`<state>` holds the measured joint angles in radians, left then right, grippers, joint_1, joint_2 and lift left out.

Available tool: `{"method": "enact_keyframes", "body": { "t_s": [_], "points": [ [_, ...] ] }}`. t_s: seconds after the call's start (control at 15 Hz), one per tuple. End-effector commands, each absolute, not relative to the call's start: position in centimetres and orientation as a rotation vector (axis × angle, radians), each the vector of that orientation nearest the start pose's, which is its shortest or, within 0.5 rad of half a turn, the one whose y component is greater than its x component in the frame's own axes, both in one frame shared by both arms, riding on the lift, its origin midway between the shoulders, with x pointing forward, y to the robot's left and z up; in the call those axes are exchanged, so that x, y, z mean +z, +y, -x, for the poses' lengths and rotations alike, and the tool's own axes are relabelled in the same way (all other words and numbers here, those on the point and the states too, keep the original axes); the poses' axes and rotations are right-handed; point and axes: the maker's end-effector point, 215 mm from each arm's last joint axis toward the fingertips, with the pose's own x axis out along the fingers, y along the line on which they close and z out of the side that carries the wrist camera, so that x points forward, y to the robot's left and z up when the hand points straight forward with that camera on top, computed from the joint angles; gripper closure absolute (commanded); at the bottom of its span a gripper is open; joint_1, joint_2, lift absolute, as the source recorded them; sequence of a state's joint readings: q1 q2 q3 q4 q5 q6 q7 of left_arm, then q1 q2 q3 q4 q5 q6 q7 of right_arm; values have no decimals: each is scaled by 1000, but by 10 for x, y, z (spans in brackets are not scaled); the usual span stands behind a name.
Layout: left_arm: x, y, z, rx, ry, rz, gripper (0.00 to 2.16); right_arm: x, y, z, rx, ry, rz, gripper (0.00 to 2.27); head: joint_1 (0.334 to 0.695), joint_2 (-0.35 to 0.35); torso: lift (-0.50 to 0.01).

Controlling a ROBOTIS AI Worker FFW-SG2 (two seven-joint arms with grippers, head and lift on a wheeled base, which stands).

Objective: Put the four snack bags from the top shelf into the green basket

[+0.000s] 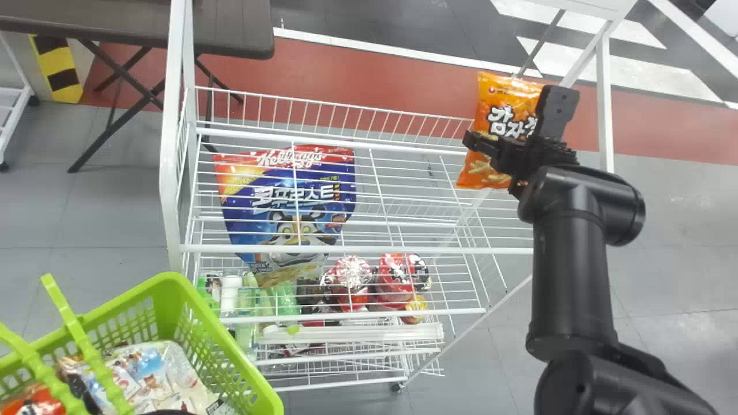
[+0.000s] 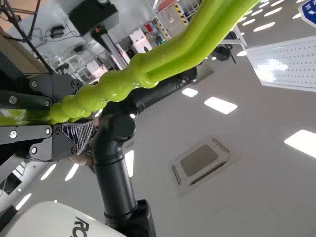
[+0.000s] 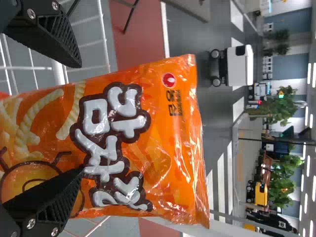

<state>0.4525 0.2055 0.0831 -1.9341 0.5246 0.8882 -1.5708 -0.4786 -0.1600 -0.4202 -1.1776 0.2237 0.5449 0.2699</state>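
Note:
My right gripper [image 1: 516, 114] is at the right end of the white rack's top shelf [image 1: 328, 142], beside an upright orange snack bag [image 1: 490, 163]. In the right wrist view, the open fingers of my right gripper [image 3: 80, 117] are far apart, one over the face of the orange bag [image 3: 168, 143], the other off its side edge. The green basket [image 1: 230, 351] stands at the lower left with several packs [image 1: 153, 374] inside. My left gripper [image 2: 37, 117] is shut on the green basket handle [image 2: 111, 91], in the left wrist view.
A blue cereal bag [image 1: 288, 213] shows behind the rack's white wires. Cups and bottles [image 1: 349, 282] fill lower shelves. White posts [image 1: 171, 132] rise at both rack ends. A dark table [image 1: 230, 29] stands behind on the left.

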Motion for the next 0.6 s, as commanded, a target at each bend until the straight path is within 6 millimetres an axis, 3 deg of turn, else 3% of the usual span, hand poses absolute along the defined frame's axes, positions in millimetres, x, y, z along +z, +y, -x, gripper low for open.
{"method": "enact_keyframes", "body": {
  "t_s": [0.0, 0.07, 0.13, 0.27, 0.53],
  "points": [
    [-348, 80, -214, -1542, 525, 996, 2148, -399, -492, -657, -231, 494, 0, 971, 695, -350, 0],
    [-349, 82, -216, -1535, 524, 996, 2148, -402, -489, -656, -228, 492, -1, 1831, 695, -350, 0],
    [-349, 83, -217, -1532, 524, 997, 2148, -407, -491, -651, -263, 487, -10, 2263, 695, -350, 0],
    [-350, 83, -217, -1531, 524, 999, 2148, -388, -491, -648, -266, 423, -31, 2260, 695, -350, 0],
    [-350, 83, -217, -1530, 525, 1001, 2148, -375, -485, -632, -253, 376, -78, 2263, 695, -350, 0]
  ]
}}
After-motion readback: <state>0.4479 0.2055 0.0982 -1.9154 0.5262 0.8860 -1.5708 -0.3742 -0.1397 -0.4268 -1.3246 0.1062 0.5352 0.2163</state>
